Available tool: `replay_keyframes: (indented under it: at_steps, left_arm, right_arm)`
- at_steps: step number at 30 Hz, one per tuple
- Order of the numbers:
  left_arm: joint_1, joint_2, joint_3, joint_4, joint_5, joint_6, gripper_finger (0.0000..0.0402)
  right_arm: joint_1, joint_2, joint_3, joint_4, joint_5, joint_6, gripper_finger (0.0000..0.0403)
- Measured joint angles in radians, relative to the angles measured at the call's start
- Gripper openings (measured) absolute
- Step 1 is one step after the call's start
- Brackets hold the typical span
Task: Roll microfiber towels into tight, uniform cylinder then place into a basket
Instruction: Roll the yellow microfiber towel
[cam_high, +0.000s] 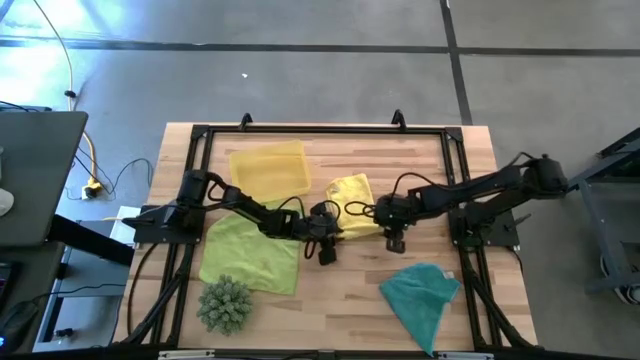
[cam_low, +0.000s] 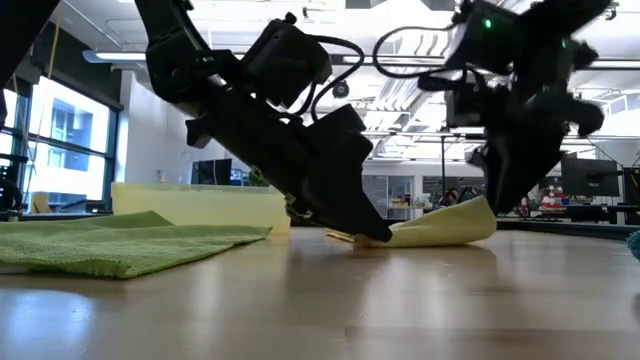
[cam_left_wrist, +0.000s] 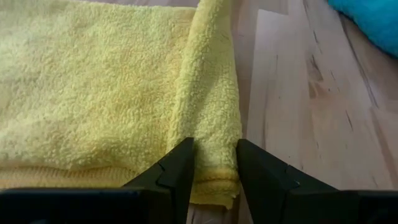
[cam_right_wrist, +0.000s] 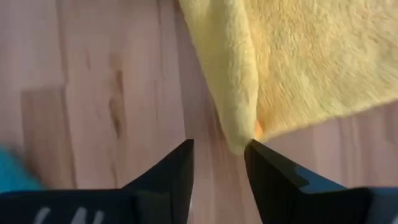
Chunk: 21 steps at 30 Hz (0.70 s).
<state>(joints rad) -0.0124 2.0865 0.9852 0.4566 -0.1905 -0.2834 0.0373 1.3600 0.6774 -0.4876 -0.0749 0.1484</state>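
The yellow towel (cam_high: 352, 200) lies mid-table with its near edge rolled into a narrow fold (cam_left_wrist: 211, 93). My left gripper (cam_left_wrist: 214, 171) stands at the fold's left end, shut on it. My right gripper (cam_right_wrist: 219, 165) hovers open just above the fold's right end (cam_right_wrist: 239, 134), with bare table between its fingers. That end curls up off the table (cam_low: 470, 220). The lime green towel (cam_high: 250, 255) lies flat at the near left and the teal towel (cam_high: 420, 295) is bunched at the near right. The basket (cam_high: 268, 170) sits at the far left. My left gripper pinches the left end of the yellow towel's rolled near edge (cam_left_wrist: 214, 152) between its two fingers, several layers thick. The fingers slant down from the table's left and lie along the roll, one on each side. The towel rests on the table.
A spiky green plant-like ball (cam_high: 225, 305) sits at the near left corner, beside the lime green towel. A black frame (cam_high: 320, 130) runs round the tabletop. Bare wood shows between the yellow and teal towels.
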Motion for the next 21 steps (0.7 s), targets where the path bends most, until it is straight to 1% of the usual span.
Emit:
replay_keyframes:
  at_steps: [1,3,7,11,13,15,21]
  left_arm:
    - [0.000,0.000,0.000,0.000,0.000,-0.011,0.0113]
    - [0.000,0.000,0.000,0.002,0.001,-0.028,0.0113]
    - [0.000,0.000,0.000,0.000,0.003,-0.051,0.0113]
    - [0.000,0.000,-0.001,0.002,0.004,-0.054,0.0113]
    - [0.000,0.000,-0.001,0.004,0.006,-0.054,0.0113]
    - [0.000,0.000,-0.001,0.004,0.011,-0.054,0.0113]
    - [-0.002,0.000,-0.001,0.005,0.026,-0.055,0.0113]
  right_arm:
    - [0.004,-0.004,0.017,-0.031,-0.001,-0.023,0.0140]
    - [0.019,-0.012,0.027,-0.033,-0.001,-0.071,0.0141]
    - [0.062,-0.012,0.010,0.078,0.006,-0.185,0.0137]
    - [0.098,-0.012,-0.061,0.269,0.120,-0.282,0.0129]
    - [0.101,-0.012,-0.104,0.328,0.171,-0.287,0.0127]
    - [0.094,-0.012,-0.144,0.365,0.194,-0.282,0.0126]
    - [0.072,-0.012,-0.220,0.398,0.197,-0.191,0.0126]
